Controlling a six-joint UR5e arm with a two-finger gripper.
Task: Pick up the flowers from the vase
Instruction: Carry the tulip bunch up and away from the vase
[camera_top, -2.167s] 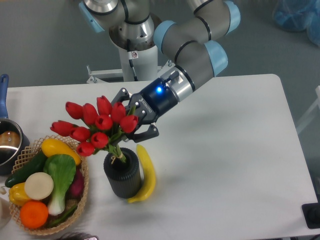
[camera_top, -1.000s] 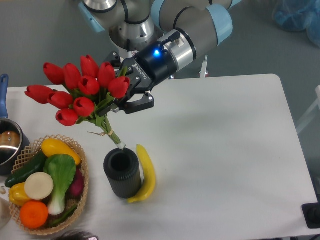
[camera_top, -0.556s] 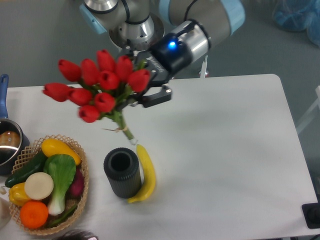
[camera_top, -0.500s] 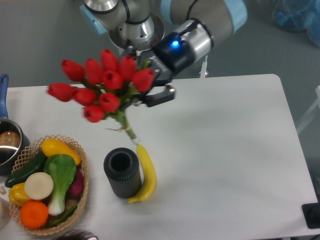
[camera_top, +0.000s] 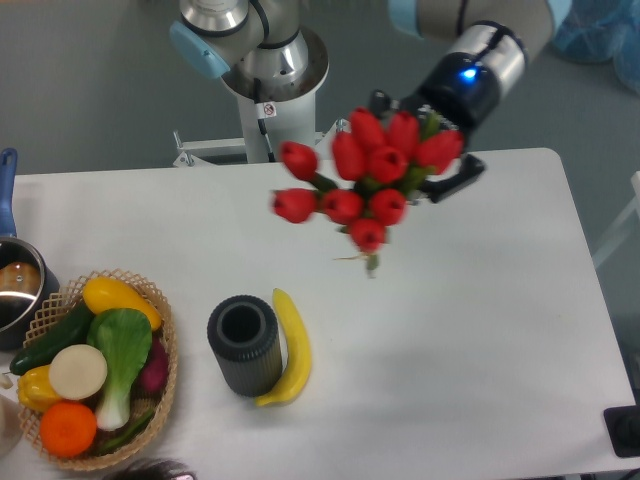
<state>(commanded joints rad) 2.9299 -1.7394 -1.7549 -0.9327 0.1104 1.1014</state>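
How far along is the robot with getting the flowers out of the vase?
Done: the flowers are out, and the vase stands empty beside the banana. In hand: the pincer holds the bunch in the air above the table. Nothing of the pickup looks left.

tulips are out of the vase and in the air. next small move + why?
Probably slow the swing and hold. The tool grips the tulips by the stems, high over the table's right half, well clear of the empty vase and the banana. The bunch is motion-blurred, so it is likely swaying. Steadying first lowers the risk of a stem slipping before any set-down.
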